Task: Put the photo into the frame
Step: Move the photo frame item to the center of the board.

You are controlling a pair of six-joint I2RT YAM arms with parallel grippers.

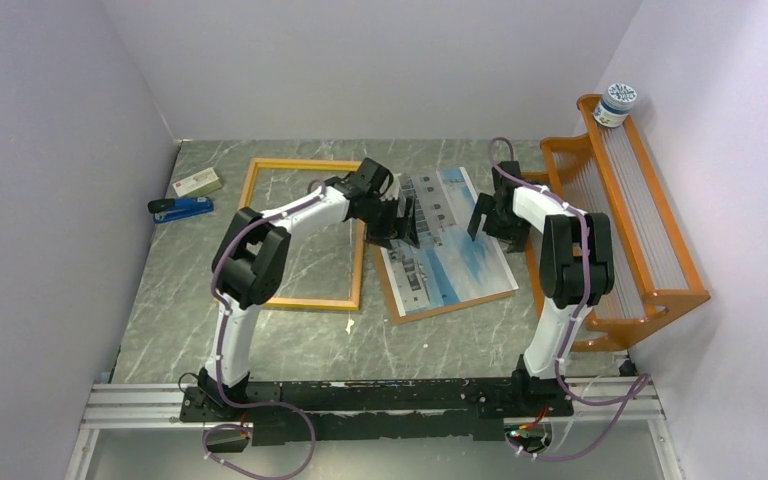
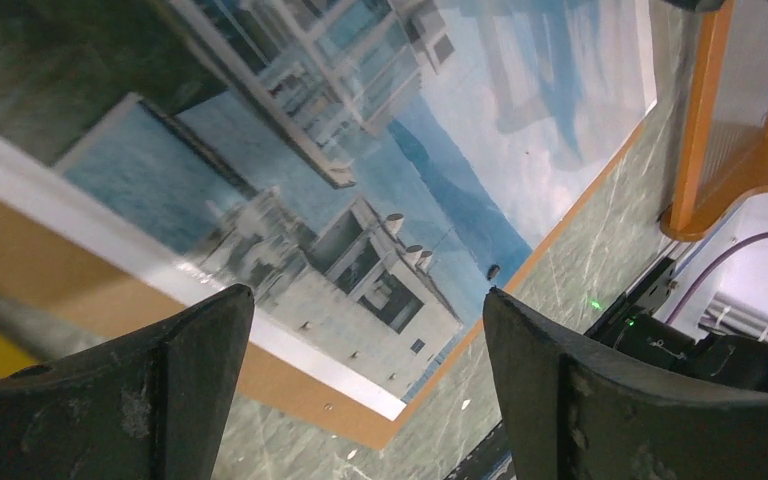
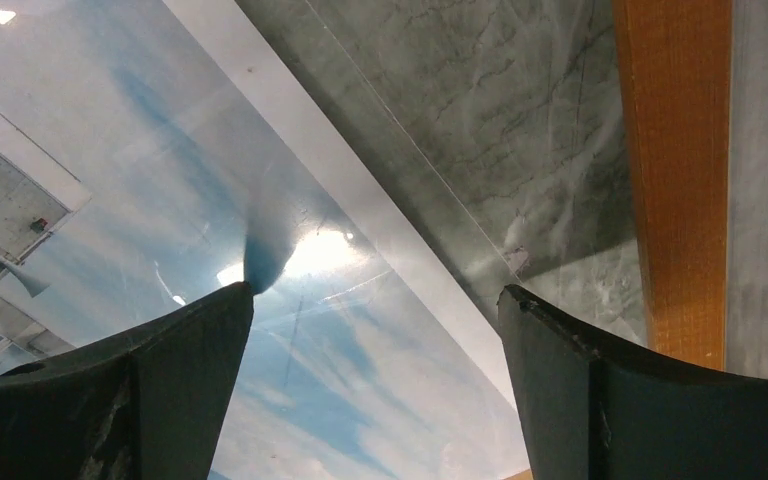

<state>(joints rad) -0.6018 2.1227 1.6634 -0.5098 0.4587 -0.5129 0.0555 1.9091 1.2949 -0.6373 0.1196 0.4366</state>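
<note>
The photo [image 1: 450, 255], a print of a white building under blue sky, lies face up on a brown backing panel [image 1: 440, 311] at the table's middle right. The frame [image 1: 310, 302], with its thin yellow-orange border, lies flat just left of it. My left gripper [image 1: 400, 222] hovers open over the photo's left edge. In the left wrist view, the left gripper [image 2: 367, 293] has the photo [image 2: 440, 130] and the panel's corner [image 2: 290, 380] below it, and holds nothing. My right gripper [image 1: 485, 215] hangs open above the photo's right side. Between the right gripper's fingers [image 3: 376, 291] shows the photo's sky [image 3: 160, 200].
An orange slatted rack [image 1: 650, 240] stands along the right wall close to the right arm, with a jar [image 1: 617, 103] on its top end; one of its rails [image 3: 675, 180] shows beside the photo. A blue stapler [image 1: 180, 208] and a small box [image 1: 197, 183] lie at the far left.
</note>
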